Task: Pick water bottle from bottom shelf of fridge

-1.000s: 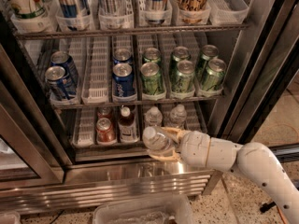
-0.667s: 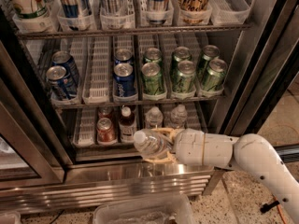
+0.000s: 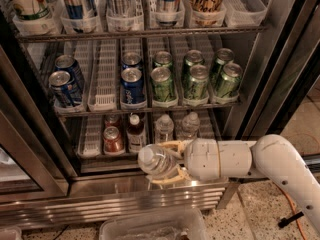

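Observation:
My gripper (image 3: pixel 162 162) is shut on a water bottle (image 3: pixel 154 160), a clear ribbed bottle with a white cap. It holds the bottle on its side, cap pointing left, in front of the fridge (image 3: pixel 280 59) and just below the front edge of the bottom shelf (image 3: pixel 90 139). The white arm reaches in from the right. Two more clear bottles (image 3: pixel 164 128) stand on the bottom shelf behind the gripper, next to a dark-liquid bottle (image 3: pixel 135 132) and a red can (image 3: pixel 113 139).
The middle rack holds blue cans (image 3: pixel 133 87) and green cans (image 3: pixel 195 81). The top rack holds tall cans and cups. The steel base grille (image 3: pixel 125 201) runs below. A clear plastic bin (image 3: pixel 150 226) sits on the floor in front.
The gripper has drawn the water bottle out of the bottom shelf, moving it left and toward the camera. The bottle now lies clear of the shelf's front edge.

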{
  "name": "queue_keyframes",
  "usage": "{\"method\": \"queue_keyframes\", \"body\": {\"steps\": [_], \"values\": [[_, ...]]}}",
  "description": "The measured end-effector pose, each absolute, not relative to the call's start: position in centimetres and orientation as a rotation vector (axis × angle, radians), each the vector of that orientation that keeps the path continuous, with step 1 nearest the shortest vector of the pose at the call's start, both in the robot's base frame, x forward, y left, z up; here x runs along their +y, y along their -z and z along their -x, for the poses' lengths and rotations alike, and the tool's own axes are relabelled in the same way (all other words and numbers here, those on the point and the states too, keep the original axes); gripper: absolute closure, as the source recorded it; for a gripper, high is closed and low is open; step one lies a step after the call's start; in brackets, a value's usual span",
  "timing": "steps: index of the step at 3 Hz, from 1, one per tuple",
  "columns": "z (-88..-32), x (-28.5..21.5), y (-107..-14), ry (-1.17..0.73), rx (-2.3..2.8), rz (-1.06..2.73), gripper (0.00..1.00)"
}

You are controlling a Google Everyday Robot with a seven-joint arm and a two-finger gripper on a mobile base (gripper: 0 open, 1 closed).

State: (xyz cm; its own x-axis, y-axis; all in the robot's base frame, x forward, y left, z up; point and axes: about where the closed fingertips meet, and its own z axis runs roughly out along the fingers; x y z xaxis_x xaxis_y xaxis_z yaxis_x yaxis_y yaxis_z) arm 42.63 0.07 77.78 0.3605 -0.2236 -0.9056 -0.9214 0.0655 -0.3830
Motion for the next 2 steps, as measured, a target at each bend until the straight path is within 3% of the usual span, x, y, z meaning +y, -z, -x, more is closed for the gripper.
{"method": "queue_keyframes", "body": {"steps": [2], "values": [[-40.8, 0.1, -79.1, -0.957, 1.093, 1.372, 1.0]]}}
